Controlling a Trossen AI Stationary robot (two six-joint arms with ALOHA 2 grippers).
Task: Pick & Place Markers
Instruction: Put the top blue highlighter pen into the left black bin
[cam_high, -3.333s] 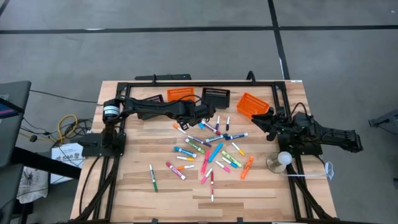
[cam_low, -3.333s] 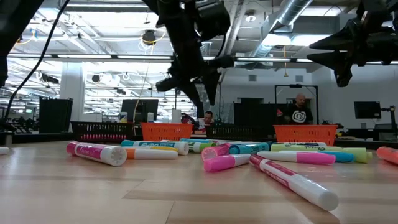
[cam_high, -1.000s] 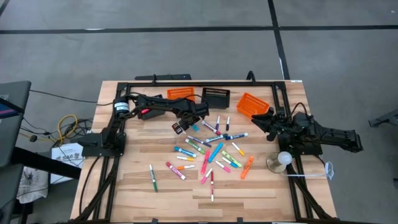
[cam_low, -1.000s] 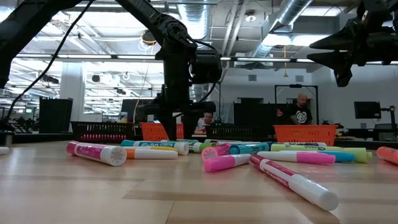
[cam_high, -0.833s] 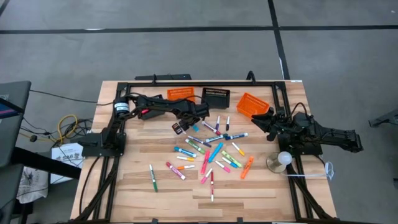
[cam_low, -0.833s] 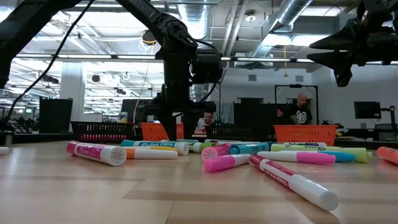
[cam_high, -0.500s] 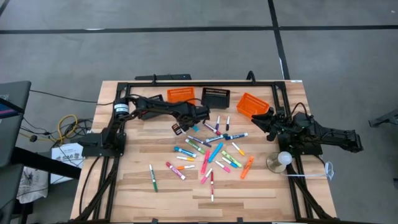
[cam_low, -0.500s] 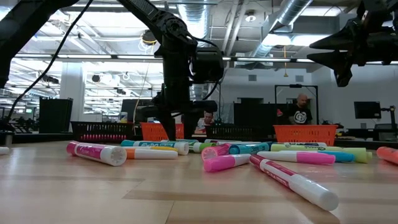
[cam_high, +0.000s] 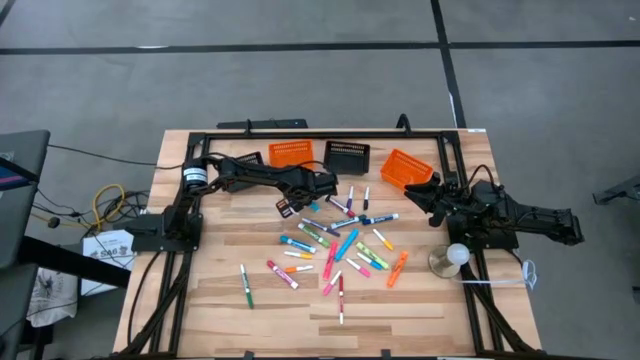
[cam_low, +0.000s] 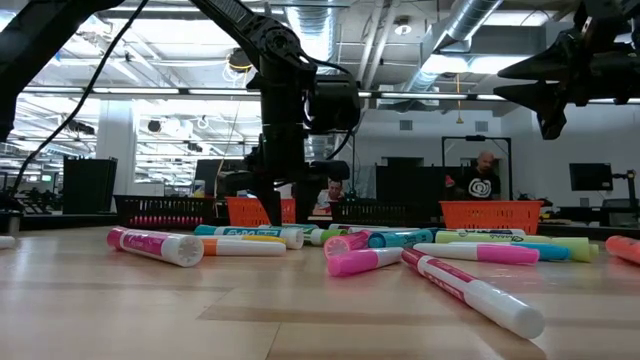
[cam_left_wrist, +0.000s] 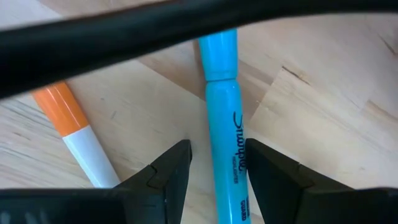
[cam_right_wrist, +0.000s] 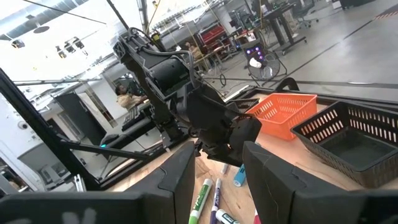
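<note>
The blue marker (cam_left_wrist: 225, 130) I am after lies flat on the wood at the back edge of the scattered markers (cam_high: 335, 240), with an orange-capped white marker (cam_left_wrist: 74, 134) just beside it. In the left wrist view its barrel runs straight into the gap between my left gripper (cam_left_wrist: 217, 163) fingers, which stand partly open on either side of it; nothing is gripped yet.

Over the last few seconds the left arm has swung back from the black basket (cam_high: 347, 154) and dropped low over the pile, and in the last second it has only crept slightly along the table. I read that as the approach finishing: the jaws look lined up on the blue barrel, so what is left is to settle down and close. The neighbouring orange-capped pen is near enough to be nudged.

My right gripper (cam_high: 432, 199) waits above the table's right side by the tilted orange basket (cam_high: 404, 168), fingers partly apart and empty, unmoved throughout.
</note>
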